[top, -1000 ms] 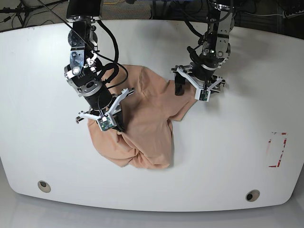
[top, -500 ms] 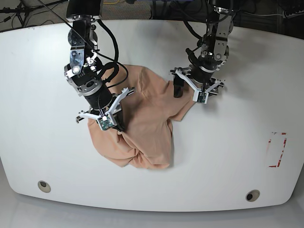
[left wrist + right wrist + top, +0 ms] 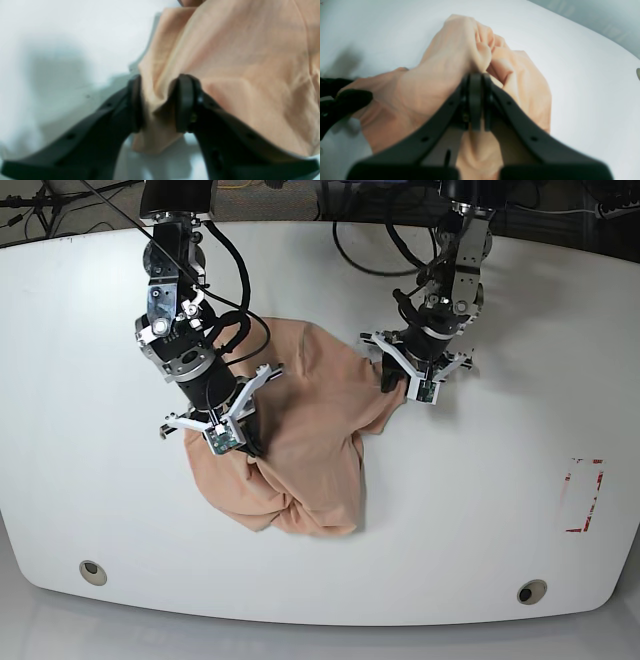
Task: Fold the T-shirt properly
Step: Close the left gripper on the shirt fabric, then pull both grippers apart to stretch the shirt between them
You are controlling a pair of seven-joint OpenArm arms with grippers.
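The T-shirt (image 3: 300, 440) lies in a soft, wrinkly heap near the middle of the white desk (image 3: 500, 510). It is peach colored and bunched up, not flat. No boxes or bowls are in view, so nothing is sitting inside anything.

The right hand (image 3: 232, 442) is at the side of the heap that is on the left in the base view. In its own wrist view its two black fingers (image 3: 475, 100) are pressed tight together, with a fold of the shirt pinched between them. The cloth puffs up just past the tips.

The left hand (image 3: 400, 383) is at the far corner of the shirt, on the right in the base view. Its fingers (image 3: 183, 100) stand a little apart, with a thick fold of the shirt's edge squeezed in the gap. The cloth touches both fingers.

The shirt sits well away from every edge of the desk. There is lots of bare white room all around it, most of all toward the right in the base view. A small red mark (image 3: 583, 495) is on the desk there, far from the shirt. Two round holes (image 3: 92, 571) sit near the front edge.

Both wrist views are blurry. The sleeves and the neck are hard to pick out in the heap. The arms cover part of the cloth in the base view.
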